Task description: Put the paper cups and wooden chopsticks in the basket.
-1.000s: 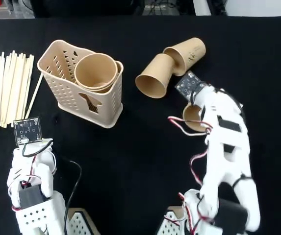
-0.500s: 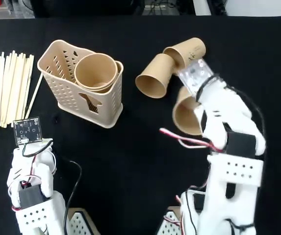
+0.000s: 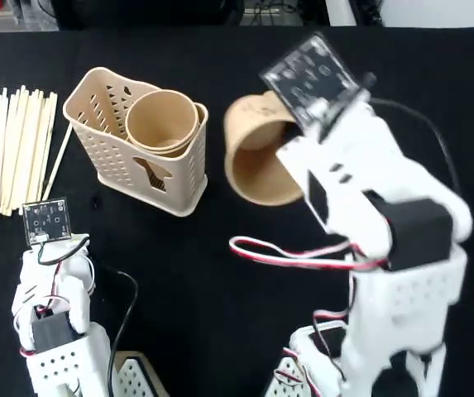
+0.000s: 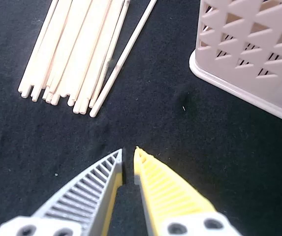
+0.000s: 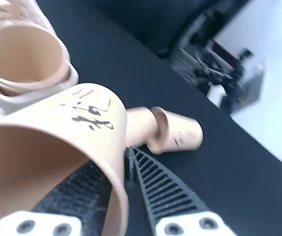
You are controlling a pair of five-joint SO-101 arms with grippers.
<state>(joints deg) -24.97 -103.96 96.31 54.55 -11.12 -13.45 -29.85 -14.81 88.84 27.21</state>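
Right gripper (image 5: 129,153), pinching a tan paper cup (image 3: 253,175) at three o'clock of the beige slotted plastic basket (image 3: 108,163), must next carry it over and release; left gripper (image 4: 128,153) rests closed, empty.

This looks like a robotics lab or a maker's workbench. A table draped in matte black cloth (image 3: 220,281) carries two white plastic robot arms, one on the left (image 3: 55,339) and one on the right (image 3: 402,289). They have loose red and white wires (image 3: 294,252) and bare black circuit boards (image 3: 313,76) at the wrists. Behind the table sits a clutter of dark cables and equipment (image 5: 214,59).
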